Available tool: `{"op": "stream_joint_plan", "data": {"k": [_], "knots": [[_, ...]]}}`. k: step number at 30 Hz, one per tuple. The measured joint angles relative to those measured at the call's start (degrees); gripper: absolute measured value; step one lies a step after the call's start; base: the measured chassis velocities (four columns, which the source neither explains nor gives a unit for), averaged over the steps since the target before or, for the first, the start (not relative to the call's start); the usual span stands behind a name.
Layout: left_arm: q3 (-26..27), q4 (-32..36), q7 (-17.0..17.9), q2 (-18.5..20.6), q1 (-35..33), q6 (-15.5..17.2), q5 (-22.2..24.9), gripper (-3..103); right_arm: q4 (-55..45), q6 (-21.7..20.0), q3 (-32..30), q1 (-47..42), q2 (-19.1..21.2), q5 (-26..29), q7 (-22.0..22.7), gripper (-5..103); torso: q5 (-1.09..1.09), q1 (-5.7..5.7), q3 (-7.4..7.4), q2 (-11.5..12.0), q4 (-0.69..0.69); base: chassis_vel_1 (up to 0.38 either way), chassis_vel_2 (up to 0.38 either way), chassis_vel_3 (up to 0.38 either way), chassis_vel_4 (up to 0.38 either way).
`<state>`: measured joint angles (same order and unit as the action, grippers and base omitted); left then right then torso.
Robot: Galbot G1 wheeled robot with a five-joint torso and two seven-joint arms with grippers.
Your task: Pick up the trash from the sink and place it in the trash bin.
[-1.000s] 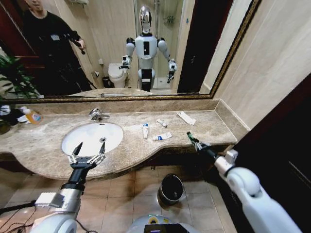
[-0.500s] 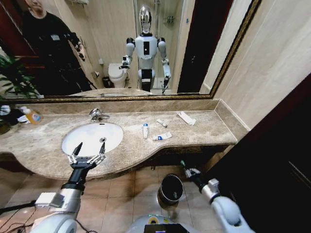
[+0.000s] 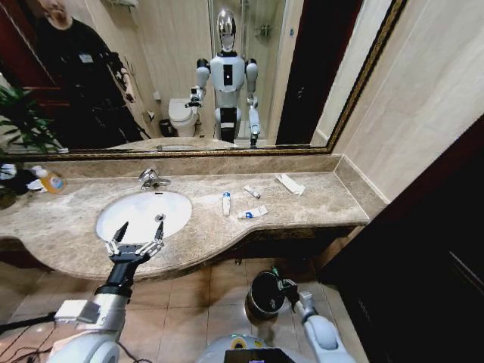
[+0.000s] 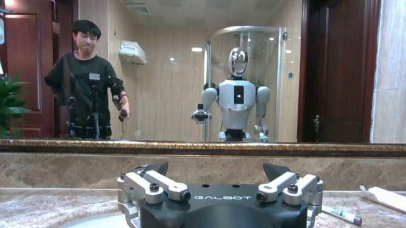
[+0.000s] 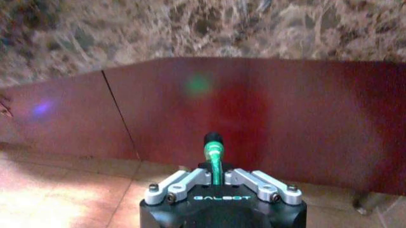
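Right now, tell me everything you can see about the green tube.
The green tube is small, slim, glossy translucent green with a dark cap at its far end. The right gripper is shut on its lower end, so it sticks straight out past the fingertips. In the head view the gripper is low, below the countertop, beside the bin's rim, the tube over it. Nothing else touches it; any print is too small to tell.

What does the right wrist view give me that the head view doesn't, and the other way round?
Right wrist view alone: the green tube clamped upright in the right claw, facing the dark red panel under the counter. Head view alone: the trash bin beside that claw, the sink, white tubes on the counter, and the open left claw at the basin's front edge. Both share the right claw.
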<state>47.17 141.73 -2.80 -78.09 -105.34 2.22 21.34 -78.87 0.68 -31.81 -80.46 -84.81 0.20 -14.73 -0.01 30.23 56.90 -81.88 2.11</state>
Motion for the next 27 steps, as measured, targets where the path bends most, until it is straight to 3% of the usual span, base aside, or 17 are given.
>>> {"op": "stream_joint_plan", "data": {"k": [15,19,21,27], "knots": [[0.0,0.0,0.0,0.0,0.0,0.0,0.0,100,8.2,2.1,-1.0,4.2,-0.7,-4.5,0.8,3,0.01,0.0,0.0,0.0,0.0,0.0,0.0,0.0,0.0],[0.0,0.0,0.0,0.0,0.0,0.0,0.0,100,8.2,2.1,-0.8,4.2,-0.4,-5.6,0.0,18,0.01,0.0,0.0,0.0,0.0,0.0,0.0,0.0,0.0],[0.0,0.0,0.0,0.0,0.0,0.0,0.0,100,8.2,2.1,-0.7,4.2,-0.4,-5.6,0.0,18,0.01,0.0,0.0,0.0,0.0,0.0,0.0,0.0,0.0],[0.0,0.0,0.0,0.0,0.0,0.0,0.0,100,8.0,2.0,-0.3,4.2,-0.2,-5.8,0.1,44,0.01,0.0,0.0,0.0,0.0,0.0,0.0,0.0,0.0]]}}
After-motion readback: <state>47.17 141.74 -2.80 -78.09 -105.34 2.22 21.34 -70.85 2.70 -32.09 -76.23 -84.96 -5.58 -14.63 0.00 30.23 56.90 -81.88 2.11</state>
